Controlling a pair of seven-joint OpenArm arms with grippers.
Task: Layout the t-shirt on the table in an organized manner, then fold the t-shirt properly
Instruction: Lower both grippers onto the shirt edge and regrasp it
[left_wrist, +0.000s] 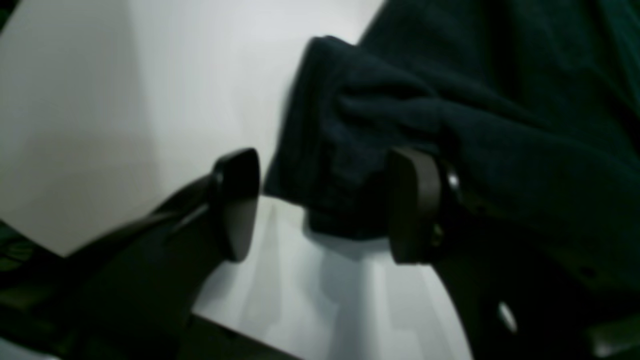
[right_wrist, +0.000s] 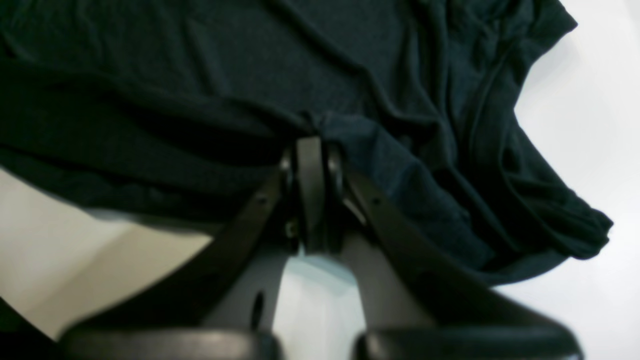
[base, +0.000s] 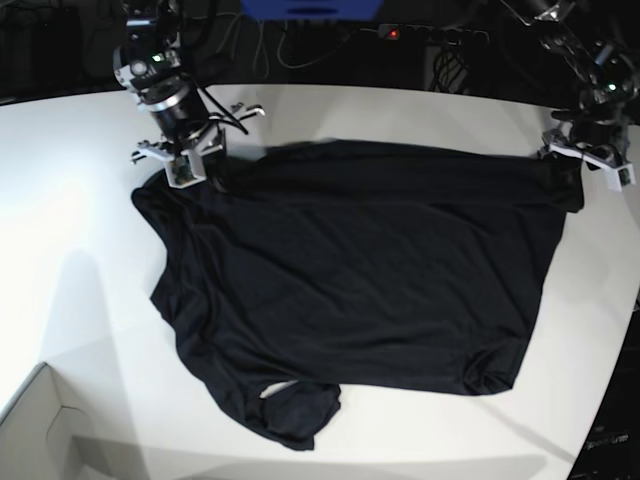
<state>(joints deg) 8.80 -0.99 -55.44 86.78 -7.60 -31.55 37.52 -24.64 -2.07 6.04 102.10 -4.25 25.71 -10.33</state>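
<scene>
The right pincer (right_wrist: 311, 150) grips the t-shirt (base: 360, 270) hem on the table (base: 80, 220); the left pincer (left_wrist: 325, 205) stands released.

The white table (base: 400, 110) bears the spread black t-shirt (base: 360, 280).

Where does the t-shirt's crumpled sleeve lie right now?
In the base view the sleeve lies bunched at the t-shirt's near edge, left of centre, on the table, just right of the white box corner.
</scene>
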